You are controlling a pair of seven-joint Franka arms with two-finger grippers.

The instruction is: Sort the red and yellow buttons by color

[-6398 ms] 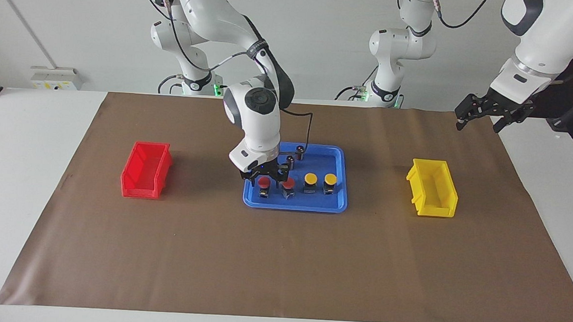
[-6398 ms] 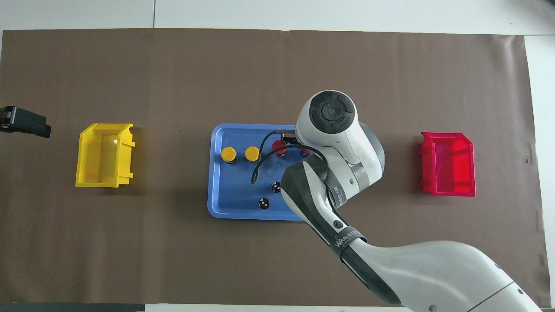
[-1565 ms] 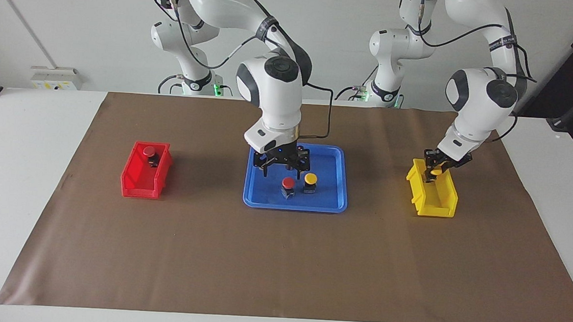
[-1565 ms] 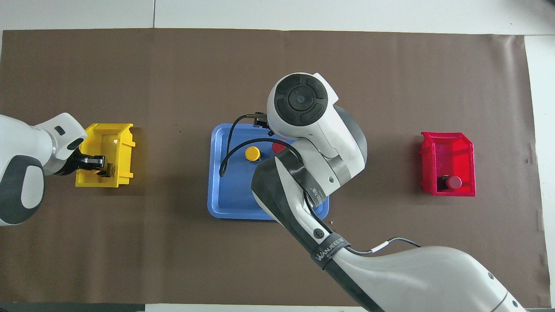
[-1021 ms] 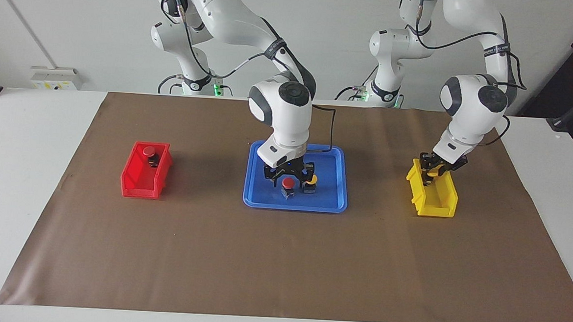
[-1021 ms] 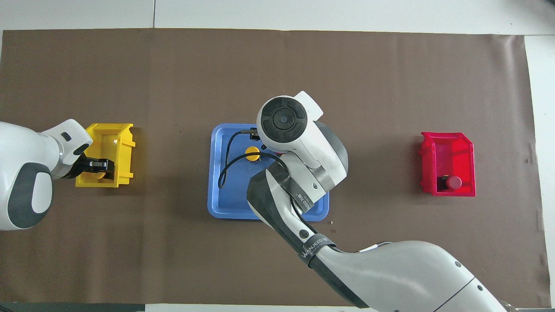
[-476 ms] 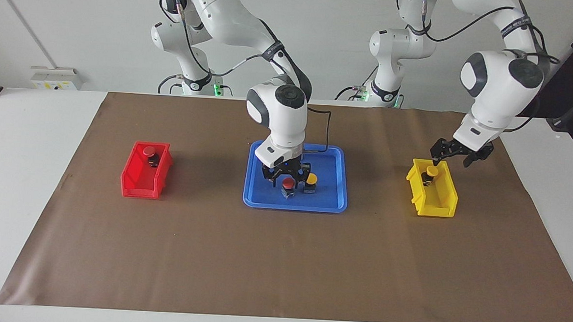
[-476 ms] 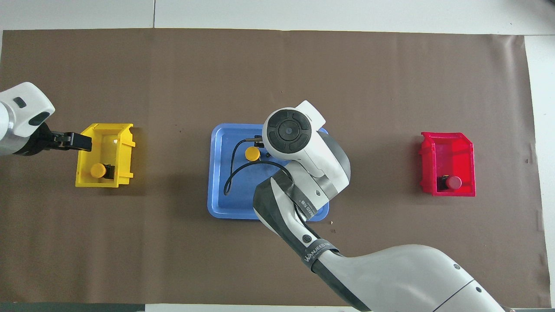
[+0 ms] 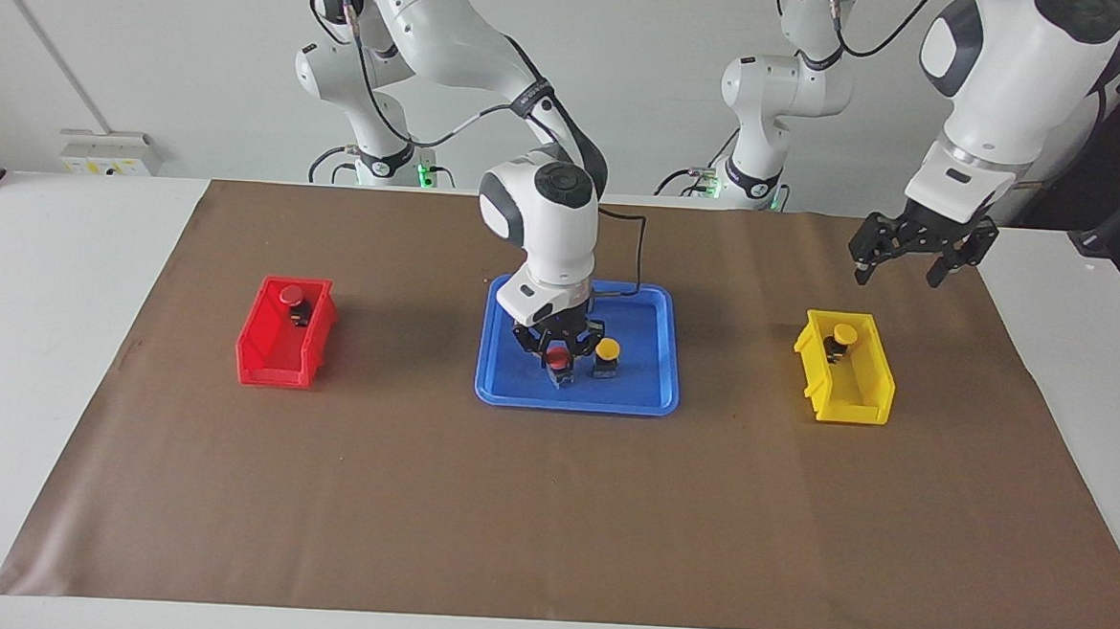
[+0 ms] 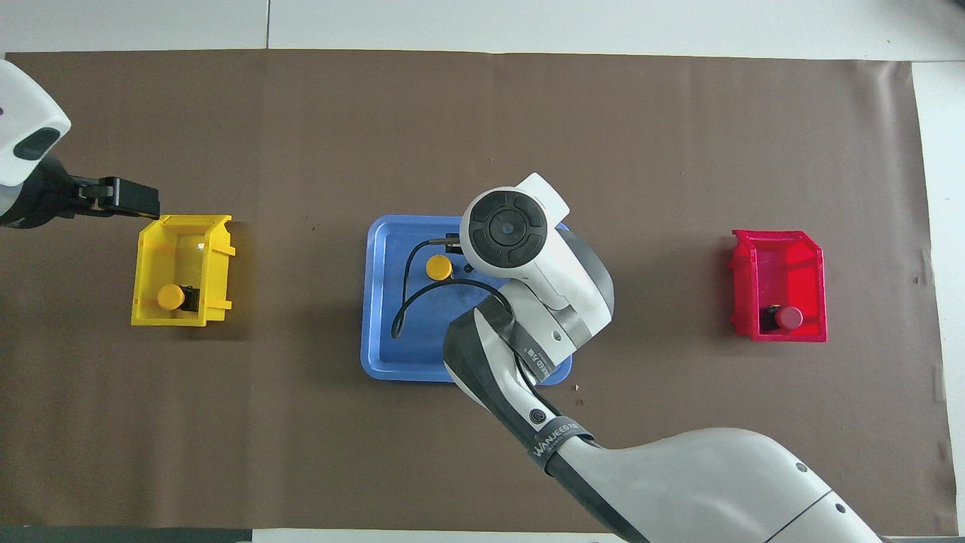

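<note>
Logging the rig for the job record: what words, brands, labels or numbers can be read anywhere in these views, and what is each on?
"WANJEED", perhaps with further letters, on the black band around the right arm, in the overhead view.
Small white print on a second black band higher up the same arm: too small to read.
No readable text on the bins, tray or buttons.

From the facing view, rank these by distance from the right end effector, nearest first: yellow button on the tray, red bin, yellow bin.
The right end effector is shut on the red button in the blue tray.
1. Yellow button on the tray: right beside it.
2. Yellow bin: toward the left arm's end.
3. Red bin: toward the right arm's end, slightly farther.
</note>
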